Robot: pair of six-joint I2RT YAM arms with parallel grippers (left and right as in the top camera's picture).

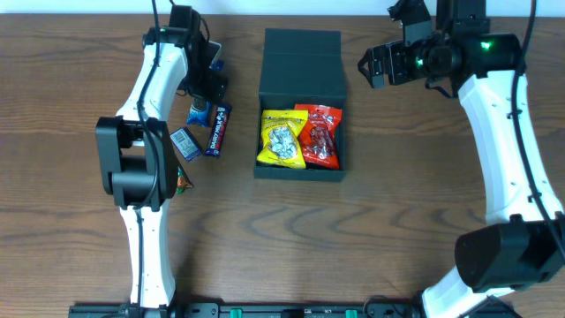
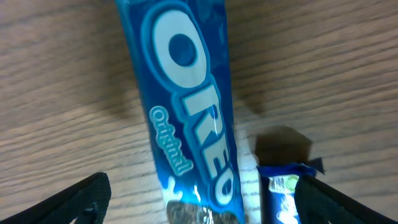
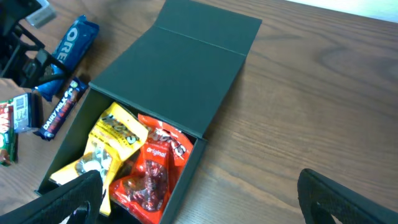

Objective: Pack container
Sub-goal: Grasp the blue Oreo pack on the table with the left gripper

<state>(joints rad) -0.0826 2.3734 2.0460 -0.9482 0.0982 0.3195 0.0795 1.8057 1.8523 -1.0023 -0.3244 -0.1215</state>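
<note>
The container (image 1: 300, 168) sits at the centre of the worktop (image 1: 415, 221). Its lid (image 1: 302, 62) is swung open and lies flat toward 12 o'clock. Inside, a yellow packet (image 1: 281, 137) lies on the 9 o'clock side and a red packet (image 1: 320, 135) on the 3 o'clock side, the two touching.

The left gripper (image 1: 208, 86) hangs at about 10 o'clock from the container, above a blue Oreo packet (image 2: 186, 106). In the left wrist view its jaws stand wide, one on each side of the packet's lower end, and hold nothing. A small blue packet (image 2: 280, 193) lies just beside the Oreo packet. A purple chocolate bar (image 1: 218, 128) lies at 9 o'clock from the container, near it but apart.

The right gripper (image 1: 365, 69) hovers at about 1 o'clock from the container, clear of it. Its jaws are spread wide and empty, and its wrist camera looks down across the open lid and both packets.
</note>
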